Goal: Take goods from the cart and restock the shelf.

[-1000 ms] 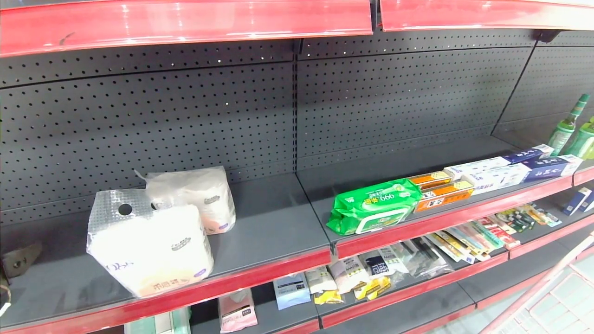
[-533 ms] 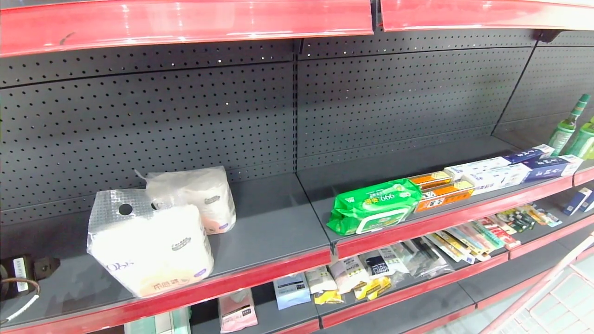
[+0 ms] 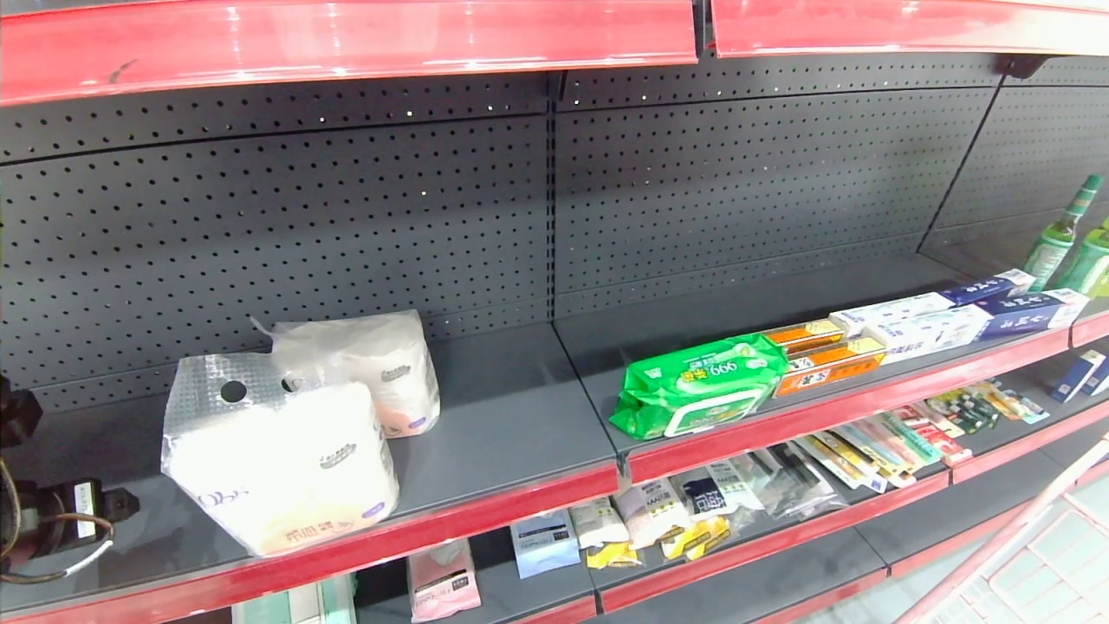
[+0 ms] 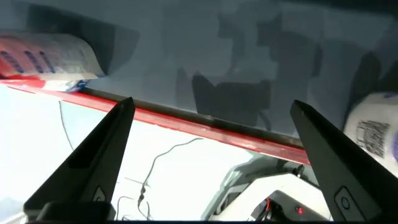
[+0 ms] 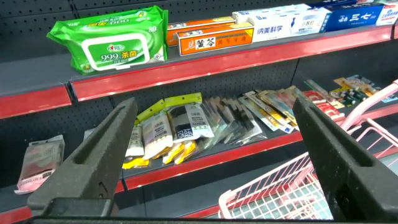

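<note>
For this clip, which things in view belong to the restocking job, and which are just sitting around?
Job: pink cart, middle shelf, left gripper and right gripper, both open and empty.
Just there: tissue packs, green wet-wipes pack, toothpaste boxes, green bottles, small packets underneath.

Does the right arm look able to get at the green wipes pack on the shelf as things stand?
Probably yes. The right gripper is open and empty, and the green wipes pack lies ahead of it at the front edge of the shelf, with nothing before it.
</note>
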Tool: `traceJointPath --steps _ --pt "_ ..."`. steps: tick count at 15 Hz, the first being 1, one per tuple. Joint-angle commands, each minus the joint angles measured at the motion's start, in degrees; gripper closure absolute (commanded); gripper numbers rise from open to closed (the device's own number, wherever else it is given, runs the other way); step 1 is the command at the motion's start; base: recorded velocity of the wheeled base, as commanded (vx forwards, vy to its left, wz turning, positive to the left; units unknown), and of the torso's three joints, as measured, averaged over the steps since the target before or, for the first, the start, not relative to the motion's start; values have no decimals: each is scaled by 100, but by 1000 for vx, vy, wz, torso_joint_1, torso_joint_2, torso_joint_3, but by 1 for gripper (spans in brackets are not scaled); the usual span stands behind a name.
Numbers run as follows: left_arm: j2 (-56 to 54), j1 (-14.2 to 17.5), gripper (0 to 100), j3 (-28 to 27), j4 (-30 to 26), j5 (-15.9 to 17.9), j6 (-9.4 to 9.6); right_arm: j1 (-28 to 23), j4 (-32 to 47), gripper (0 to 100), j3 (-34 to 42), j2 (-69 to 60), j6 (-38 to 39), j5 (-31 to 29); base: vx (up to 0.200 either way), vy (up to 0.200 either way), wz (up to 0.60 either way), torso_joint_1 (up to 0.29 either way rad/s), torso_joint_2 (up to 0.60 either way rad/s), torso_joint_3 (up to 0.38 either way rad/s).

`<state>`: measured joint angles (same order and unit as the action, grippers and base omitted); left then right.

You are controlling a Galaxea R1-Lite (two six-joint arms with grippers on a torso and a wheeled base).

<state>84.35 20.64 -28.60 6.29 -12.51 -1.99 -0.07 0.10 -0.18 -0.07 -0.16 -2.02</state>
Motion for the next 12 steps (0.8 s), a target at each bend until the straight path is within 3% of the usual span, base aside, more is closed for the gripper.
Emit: traceJointPath --steps 1,5,7,12 --pt "390 37 0 -67 -5 11 -12 -1 -1 0 1 7 -2 0 0 0 0 0 0 0" --pt "785 63 0 -102 4 345 14 -1 -1 0 1 7 -2 0 0 0 0 0 0 0" --pt "934 63 0 -102 4 486 269 -1 -1 0 1 7 -2 0 0 0 0 0 0 0" --pt "1312 37 0 -181 417 794 278 -1 -1 0 1 7 -2 0 0 0 0 0 0 0"
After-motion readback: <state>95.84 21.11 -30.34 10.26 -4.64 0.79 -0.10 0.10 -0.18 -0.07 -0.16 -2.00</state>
